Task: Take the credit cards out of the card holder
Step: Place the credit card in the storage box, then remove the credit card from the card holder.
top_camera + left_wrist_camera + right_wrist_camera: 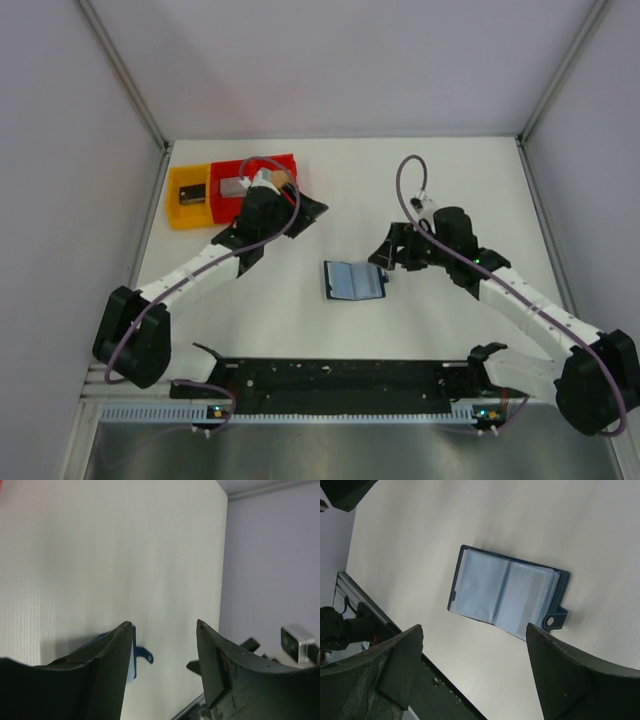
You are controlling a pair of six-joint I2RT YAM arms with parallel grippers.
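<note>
The card holder (pixel 355 280) lies open and flat on the white table, its pale blue clear sleeves facing up. In the right wrist view the card holder (pixel 507 592) fills the middle, its clasp tab (pixel 555 620) at the right edge; I cannot tell whether its sleeves hold credit cards. My right gripper (pixel 383 258) hangs just right of the holder, and the right gripper (pixel 474 627) is open and empty. My left gripper (pixel 312 210) is beside the red bin, and the left gripper (pixel 164 623) is open with nothing between its fingers. Its left finger hides part of the card holder (pixel 134 656).
A red bin (pixel 262 168) with a grey card-like piece (pixel 235 187) and a yellow bin (pixel 176 215) with a dark flat piece (pixel 192 195) stand at the back left. A black rail (pixel 340 375) runs along the near edge. Grey walls enclose the table.
</note>
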